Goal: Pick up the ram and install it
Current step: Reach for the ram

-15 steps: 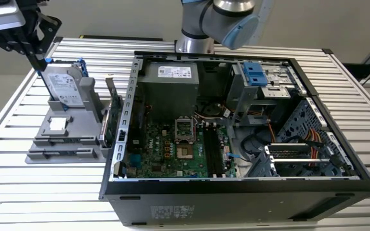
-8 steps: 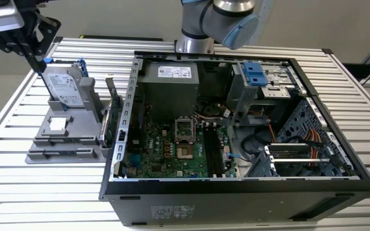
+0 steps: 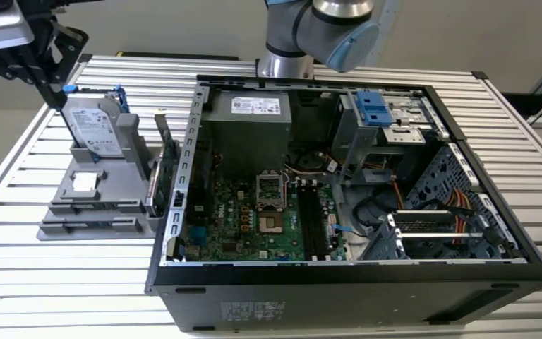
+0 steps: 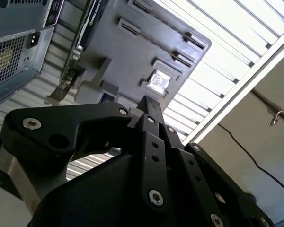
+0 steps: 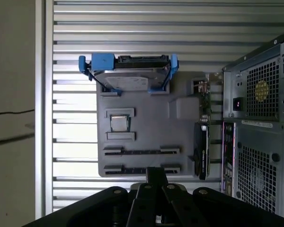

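While pincer hovers over grey holder (hard drive upright), jaws pressed together

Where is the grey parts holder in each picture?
Exterior view: grey parts holder at the exterior view's left of the computer case.
Second wrist view: holder beside the case.
First wrist view: holder beside the case, carrying the hard drive.
Shared landmark: the silver chip seated in it.
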Controlling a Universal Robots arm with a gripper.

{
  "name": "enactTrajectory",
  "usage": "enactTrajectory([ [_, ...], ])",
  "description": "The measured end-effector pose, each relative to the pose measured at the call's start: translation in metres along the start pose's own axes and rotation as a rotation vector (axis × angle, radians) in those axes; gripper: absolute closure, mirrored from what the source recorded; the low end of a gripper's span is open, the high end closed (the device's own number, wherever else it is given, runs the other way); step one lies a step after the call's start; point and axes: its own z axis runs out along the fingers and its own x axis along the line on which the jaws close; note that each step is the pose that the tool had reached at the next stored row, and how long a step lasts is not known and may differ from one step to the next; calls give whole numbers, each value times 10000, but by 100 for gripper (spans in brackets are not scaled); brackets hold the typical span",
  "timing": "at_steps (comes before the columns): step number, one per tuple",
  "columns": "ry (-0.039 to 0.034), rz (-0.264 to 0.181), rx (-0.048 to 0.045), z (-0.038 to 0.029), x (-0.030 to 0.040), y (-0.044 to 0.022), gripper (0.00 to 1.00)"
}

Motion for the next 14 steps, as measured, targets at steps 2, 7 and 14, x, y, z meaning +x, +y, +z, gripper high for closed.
enactTrajectory([
  [2,-1,0,0,1,0,-6,100],
  [7,0,0,0,1,0,-16,100],
  [14,1,0,0,3,0,-37,100],
])
